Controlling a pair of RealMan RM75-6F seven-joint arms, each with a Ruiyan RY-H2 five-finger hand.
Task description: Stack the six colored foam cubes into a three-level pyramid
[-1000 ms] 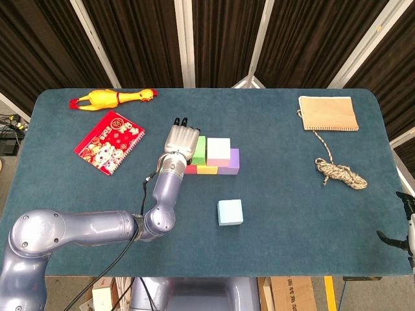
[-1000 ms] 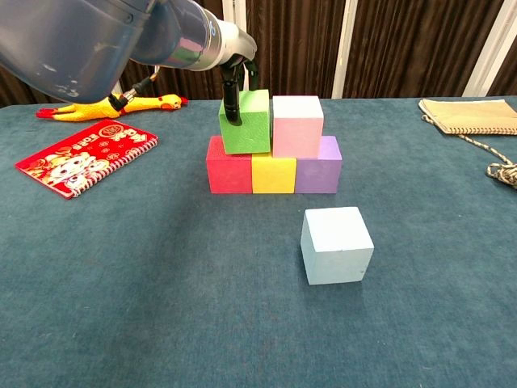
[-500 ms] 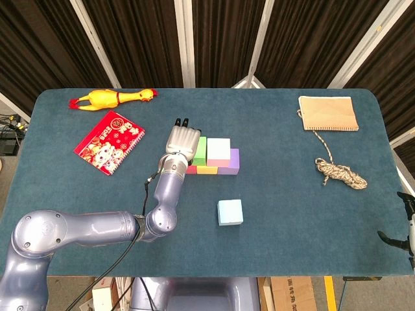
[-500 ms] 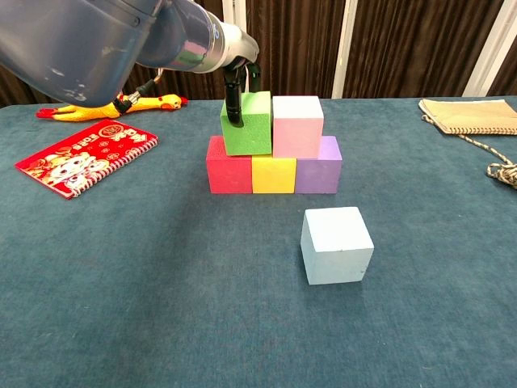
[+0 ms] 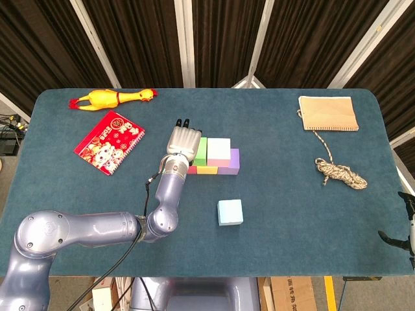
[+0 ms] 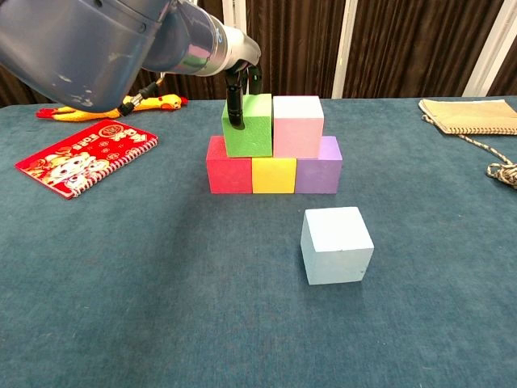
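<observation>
Red (image 6: 229, 175), yellow (image 6: 274, 175) and purple (image 6: 318, 175) cubes form a row on the blue table. On top stand a green cube (image 6: 250, 129) and a pink cube (image 6: 297, 125), side by side. My left hand (image 5: 183, 140) grips the green cube from its left side, with one dark finger (image 6: 235, 107) down its front face and others behind. A light blue cube (image 6: 336, 244) sits alone in front of the stack, slightly to the right. Only a sliver of my right hand (image 5: 408, 234) shows at the right edge of the head view, away from the cubes.
A yellow rubber chicken (image 5: 113, 98) and a red notebook (image 5: 108, 142) lie at the back left. A brown notebook (image 5: 328, 113) with a coiled rope (image 5: 340, 173) lies at the right. My left forearm (image 5: 165, 197) crosses the table left of the stack.
My left hand has nudged the green cube slightly to the right, closer against the pink cube. Nothing else has moved.
</observation>
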